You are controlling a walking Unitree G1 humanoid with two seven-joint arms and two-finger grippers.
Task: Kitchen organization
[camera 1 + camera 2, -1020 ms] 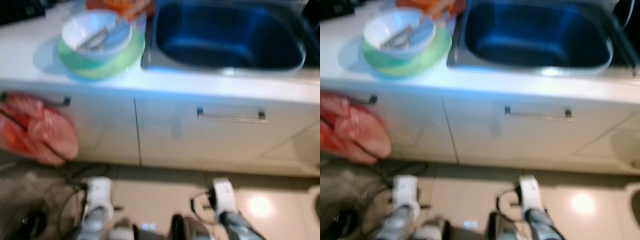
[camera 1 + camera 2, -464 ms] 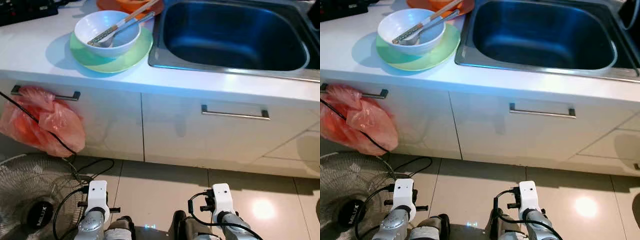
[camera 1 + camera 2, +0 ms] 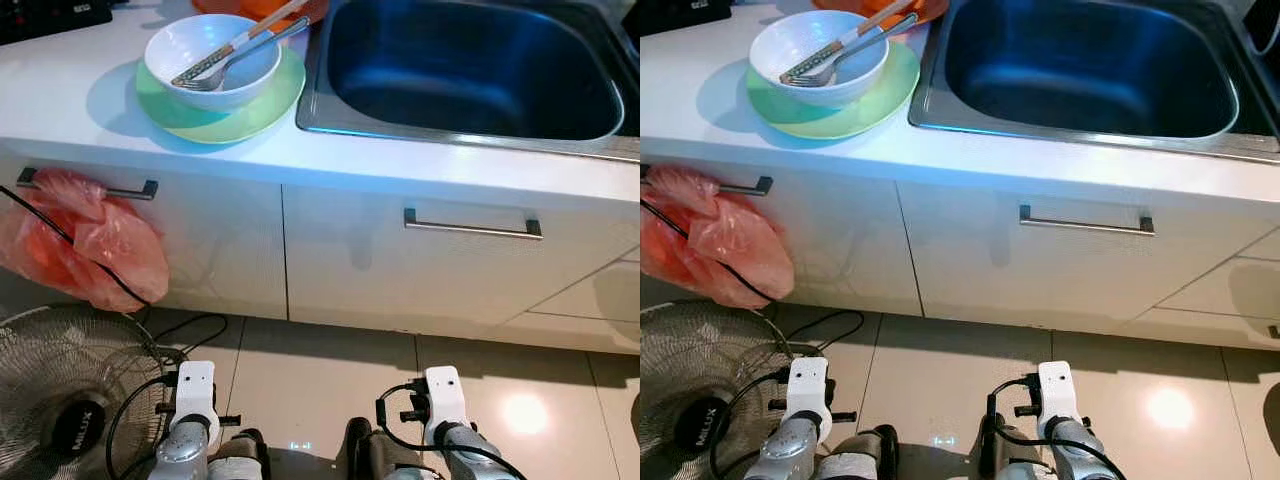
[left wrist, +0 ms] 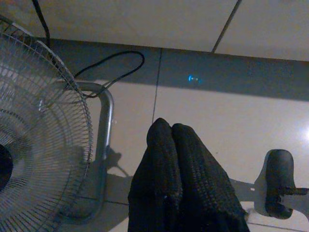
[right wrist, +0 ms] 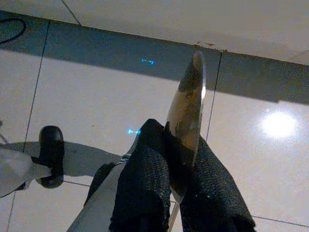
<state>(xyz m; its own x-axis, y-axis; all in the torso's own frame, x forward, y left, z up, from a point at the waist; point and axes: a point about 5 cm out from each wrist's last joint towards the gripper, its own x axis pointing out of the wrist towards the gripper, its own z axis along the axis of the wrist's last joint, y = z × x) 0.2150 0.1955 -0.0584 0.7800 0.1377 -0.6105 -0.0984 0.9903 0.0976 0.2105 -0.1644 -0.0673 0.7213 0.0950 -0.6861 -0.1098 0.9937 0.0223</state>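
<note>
So the robot is standing in front of a white kitchen counter point(image 3: 420, 160), looking down at it. Toward the counter's left end there's a green plate point(image 3: 222, 100) with a white bowl point(image 3: 212, 60) sitting on it, and a fork point(image 3: 232, 66) plus a spoon point(image 3: 235, 40) are leaning in the bowl with their handles poking out over the rim toward the back. Just behind the bowl, at the back edge of the counter, you can see part of an orange plate point(image 3: 262, 8). Right beside the green plate is the steel sink point(image 3: 470, 75), which takes up the right half of the counter.

Below the counter are two white cabinet fronts with bar handles; a red plastic bag point(image 3: 85, 245) hangs off the left handle. A floor fan point(image 3: 70, 395) sits on the tiles by the bag, black cord trailing near it.

Both arms hang low over the tiled floor. The left gripper point(image 4: 171, 133) has its two black fingers pressed together with nothing between them, pointing at the floor next to the fan. The right gripper point(image 5: 179, 140) is clamped on a shiny curved metal object, seen nearly edge-on point(image 5: 188, 104), whose tip sticks out past the fingertips over the tiles.
</note>
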